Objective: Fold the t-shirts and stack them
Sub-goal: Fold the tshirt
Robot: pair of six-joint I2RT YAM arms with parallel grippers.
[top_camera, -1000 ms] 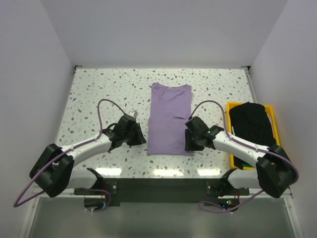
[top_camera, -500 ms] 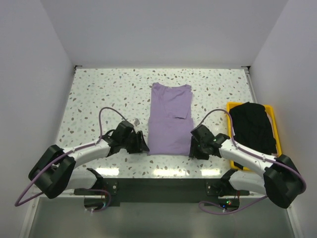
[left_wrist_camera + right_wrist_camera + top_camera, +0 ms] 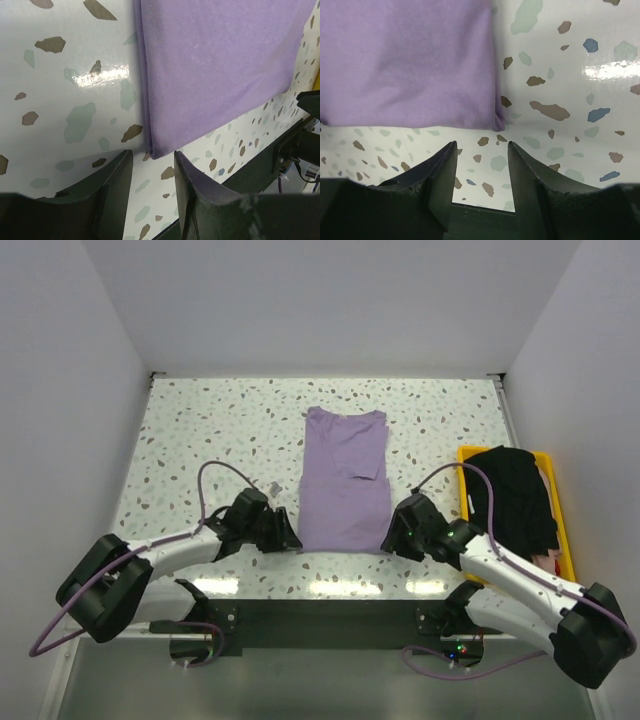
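Top external: left gripper [image 3: 291, 538], right gripper [image 3: 392, 539] moved nearer, flanking lavender t-shirt [image 3: 343, 490] hem.

a glossy white terrazzo worktop [image 3: 200, 430], flecked with grey, brown and teal chips, spreads under and ahead of the left gripper [image 3: 290, 538] and the right gripper [image 3: 392, 537]. plain white walls close it in: a back wall [image 3: 330, 300] far ahead of both, a left wall [image 3: 60, 420] outward of the left gripper, a right wall [image 3: 590, 390] outward of the right gripper. behind them a black bar [image 3: 320, 620] edges the worktop. bright glare patches [image 3: 330, 587] sit just behind the grippers, with more glare ahead of each.
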